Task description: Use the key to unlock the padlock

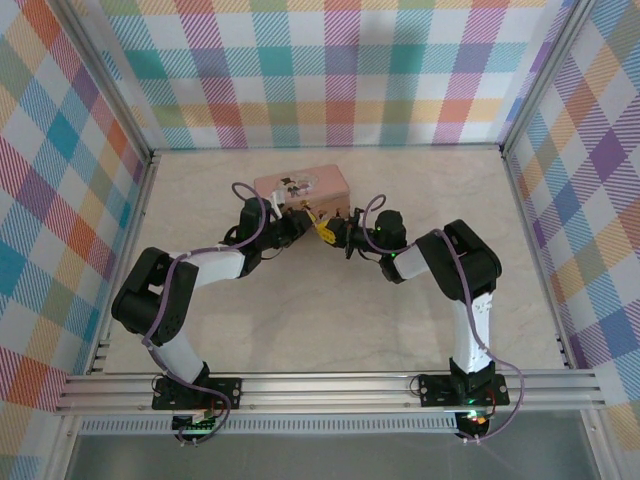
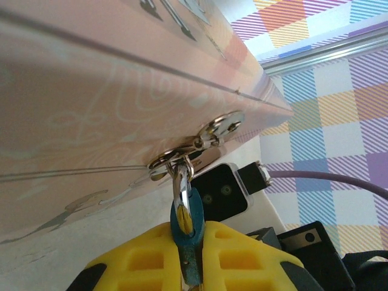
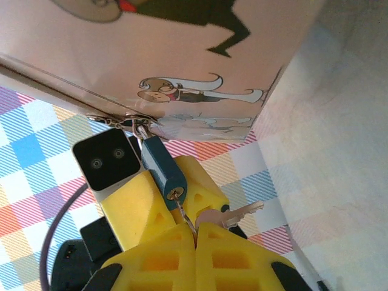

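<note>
The left gripper (image 2: 193, 244) squeezes the blue padlock (image 2: 195, 212) hanging on the pink tin (image 2: 91, 91), and the right gripper (image 3: 195, 233) pinches the key (image 3: 239, 211), but it points sideways and might miss the hole (image 3: 176, 194) or slip.

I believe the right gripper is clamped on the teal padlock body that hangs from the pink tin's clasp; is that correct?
Not quite: it is the left gripper that is clamped on the teal padlock body hanging from the pink tin's clasp, as the left wrist view shows.
</note>
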### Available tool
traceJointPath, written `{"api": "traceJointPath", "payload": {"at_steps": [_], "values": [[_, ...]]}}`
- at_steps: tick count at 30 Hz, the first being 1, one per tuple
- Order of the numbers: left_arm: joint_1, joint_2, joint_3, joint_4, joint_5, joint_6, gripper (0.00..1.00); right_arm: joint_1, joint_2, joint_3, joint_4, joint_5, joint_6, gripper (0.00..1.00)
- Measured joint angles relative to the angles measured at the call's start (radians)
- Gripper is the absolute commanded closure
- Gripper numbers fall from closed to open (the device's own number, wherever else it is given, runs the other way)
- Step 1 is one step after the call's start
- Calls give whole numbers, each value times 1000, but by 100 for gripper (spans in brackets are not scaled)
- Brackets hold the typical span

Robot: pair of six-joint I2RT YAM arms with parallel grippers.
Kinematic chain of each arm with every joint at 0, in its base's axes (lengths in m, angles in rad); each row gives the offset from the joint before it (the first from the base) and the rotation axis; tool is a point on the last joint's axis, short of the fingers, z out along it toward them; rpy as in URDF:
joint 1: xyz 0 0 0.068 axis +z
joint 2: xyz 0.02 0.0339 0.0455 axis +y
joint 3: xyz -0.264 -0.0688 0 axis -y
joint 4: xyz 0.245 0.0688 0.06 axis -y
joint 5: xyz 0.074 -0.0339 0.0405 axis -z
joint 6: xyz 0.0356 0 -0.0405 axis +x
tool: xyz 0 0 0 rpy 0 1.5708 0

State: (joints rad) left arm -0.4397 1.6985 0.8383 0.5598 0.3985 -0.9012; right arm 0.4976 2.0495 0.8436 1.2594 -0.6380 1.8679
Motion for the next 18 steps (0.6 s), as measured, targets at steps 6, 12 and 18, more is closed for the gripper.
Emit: {"api": "traceJointPath", "payload": {"at_steps": [6,12,18], "values": [[6,0,0,32,-12,0,89,-2,12,35,2,-11,28,100],[6,0,0,17,-27,0,89,-6,21,42,-20,-32,-56,100],[-5,-3,-11,-14,-15,1,89,-7,-23,-43,-27,-34,-153,100]]}}
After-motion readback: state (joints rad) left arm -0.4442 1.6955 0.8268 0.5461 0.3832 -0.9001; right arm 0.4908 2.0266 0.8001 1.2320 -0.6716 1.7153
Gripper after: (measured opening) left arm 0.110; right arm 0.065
